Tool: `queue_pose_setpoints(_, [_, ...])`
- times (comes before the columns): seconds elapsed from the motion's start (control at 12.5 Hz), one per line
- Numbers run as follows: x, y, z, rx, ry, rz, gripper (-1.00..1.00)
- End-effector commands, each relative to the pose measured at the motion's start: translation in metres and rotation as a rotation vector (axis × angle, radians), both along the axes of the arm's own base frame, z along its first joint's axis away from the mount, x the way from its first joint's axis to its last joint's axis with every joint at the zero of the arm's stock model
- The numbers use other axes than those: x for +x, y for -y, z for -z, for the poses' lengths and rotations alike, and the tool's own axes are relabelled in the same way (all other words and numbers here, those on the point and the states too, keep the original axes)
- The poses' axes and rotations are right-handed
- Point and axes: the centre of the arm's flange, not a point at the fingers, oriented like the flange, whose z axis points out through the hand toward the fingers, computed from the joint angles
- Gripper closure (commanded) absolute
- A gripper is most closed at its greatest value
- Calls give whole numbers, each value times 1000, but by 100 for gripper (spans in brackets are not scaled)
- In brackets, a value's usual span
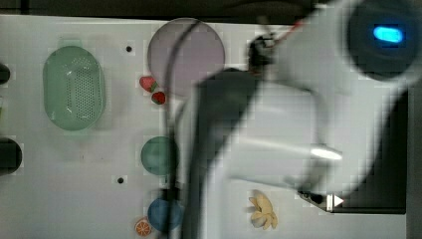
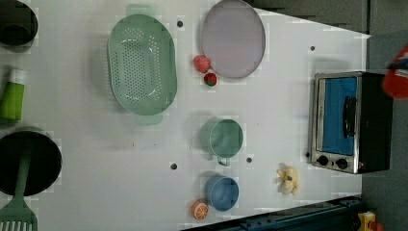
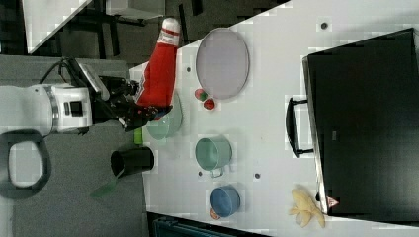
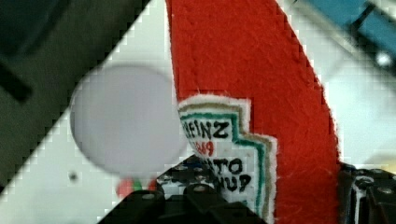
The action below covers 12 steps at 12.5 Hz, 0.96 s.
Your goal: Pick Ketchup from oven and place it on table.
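Note:
The ketchup (image 3: 159, 74), a red felt bottle with a white cap and white label, is held in the air. My gripper (image 3: 141, 101) is shut on its lower body, off the table's (image 3: 276, 98) edge in the right view. In the wrist view the ketchup (image 4: 252, 84) stands between my dark fingers (image 4: 196, 196), label toward the camera. A red part of the ketchup (image 2: 397, 82) shows at the left view's right edge, beside the oven (image 2: 351, 120). The oven's blue glass door is closed. The oven's black top (image 3: 365, 123) sits at the right view's right.
On the table (image 2: 288, 96) are a green colander (image 2: 142, 65), a purple plate (image 2: 233, 38), two strawberries (image 2: 202, 63), a green cup (image 2: 223, 138), a blue cup (image 2: 222, 192), an orange slice (image 2: 199, 210) and a banana (image 2: 287, 179). A black pot with a green spatula (image 2: 29, 161) stands at the left view's left.

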Motion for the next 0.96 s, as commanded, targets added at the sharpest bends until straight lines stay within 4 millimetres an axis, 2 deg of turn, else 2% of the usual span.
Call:
queue_pose_setpoints(0.08, [-3, -28, 63, -2, -114, -66, -29])
queue_pose_setpoints(0.32, [-16, -34, 123, -2, -148, -12, -29])
queue_pose_setpoints(0.64, [-47, -38, 220, -12, -172, -3, -29])
queue_pose_setpoints(0.96, [-58, -42, 293, -44, -132, -6, -29])
